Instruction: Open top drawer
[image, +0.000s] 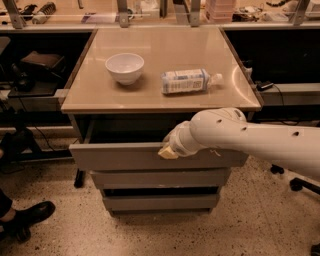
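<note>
The top drawer (120, 157) is a wide grey handle-less drawer under the beige tabletop. It stands pulled out a little, with a dark gap showing behind its front panel. My gripper (168, 150) sits at the end of the white arm that comes in from the right. It rests at the upper edge of the drawer front, about the middle of its width. The arm hides the right part of the drawer's top edge.
A white bowl (124, 67) and a lying plastic bottle (187, 81) are on the tabletop (160, 50). Two shorter grey drawer fronts (160, 178) sit below. A person's shoe (25, 216) is on the floor at left. Desks flank both sides.
</note>
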